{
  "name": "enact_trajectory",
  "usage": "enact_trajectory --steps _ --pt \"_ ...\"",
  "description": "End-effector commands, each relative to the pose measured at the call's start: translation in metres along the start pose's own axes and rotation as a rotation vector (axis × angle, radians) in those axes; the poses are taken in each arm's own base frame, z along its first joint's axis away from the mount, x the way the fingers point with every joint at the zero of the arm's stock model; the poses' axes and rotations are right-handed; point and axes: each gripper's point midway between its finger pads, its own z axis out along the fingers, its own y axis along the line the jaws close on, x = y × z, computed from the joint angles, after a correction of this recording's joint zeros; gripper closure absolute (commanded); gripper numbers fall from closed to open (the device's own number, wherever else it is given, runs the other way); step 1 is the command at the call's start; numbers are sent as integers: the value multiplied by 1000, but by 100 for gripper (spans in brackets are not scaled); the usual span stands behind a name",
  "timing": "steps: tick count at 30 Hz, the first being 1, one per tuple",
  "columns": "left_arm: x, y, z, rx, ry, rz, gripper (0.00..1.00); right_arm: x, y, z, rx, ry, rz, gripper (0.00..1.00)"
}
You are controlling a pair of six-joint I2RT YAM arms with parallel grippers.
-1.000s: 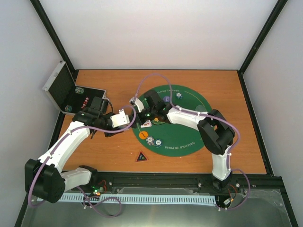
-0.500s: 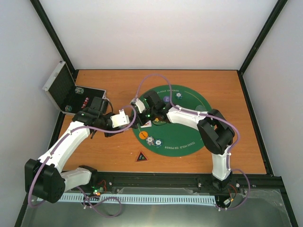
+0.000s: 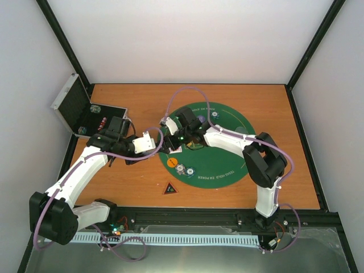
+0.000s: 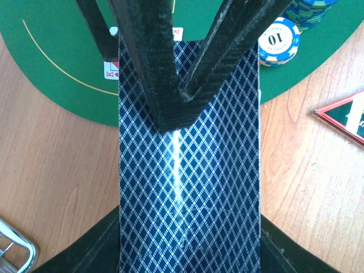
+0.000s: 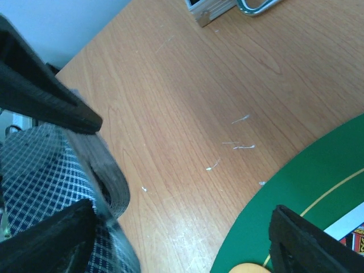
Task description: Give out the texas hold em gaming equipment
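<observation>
My left gripper (image 3: 154, 143) is shut on a deck of playing cards (image 4: 187, 187) with blue diamond backs, held over the left rim of the green round mat (image 3: 227, 165). My right gripper (image 3: 170, 136) is open; its black fingers (image 4: 153, 68) reach onto the deck's far end. In the right wrist view the deck (image 5: 40, 170) bulges beside the near finger, and the jaws of that gripper (image 5: 182, 244) stand wide apart over wood and mat. A face-up king (image 4: 111, 69) lies under the fingers. A blue-white chip (image 4: 278, 41), an orange chip (image 5: 250, 268) and the red-edged triangle (image 3: 169, 188) lie nearby.
The open silver case (image 3: 71, 105) stands at the table's far left, its handle (image 4: 14, 250) close to my left gripper. More chips (image 3: 185, 169) sit on the mat's near left. A stack of chips (image 4: 307, 11) stands behind the single chip.
My right gripper has shifted slightly right, away from my left gripper, and its jaws have narrowed a little. The left arm and the deck have stayed put.
</observation>
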Motion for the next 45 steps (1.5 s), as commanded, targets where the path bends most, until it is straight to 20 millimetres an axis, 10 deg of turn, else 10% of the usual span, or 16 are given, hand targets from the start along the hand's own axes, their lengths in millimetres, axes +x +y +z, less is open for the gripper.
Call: enact_trajectory --steps 1,25,45 --pt "-16 11 -12 -53 -57 41 52 -13 19 -17 -44 -20 -30 21" --pt "-11 10 -6 -45 -40 32 52 -25 27 -37 -1 -22 -59 97" --pt "-7 8 -3 -41 -31 23 52 -52 28 -104 107 -123 -113 97"
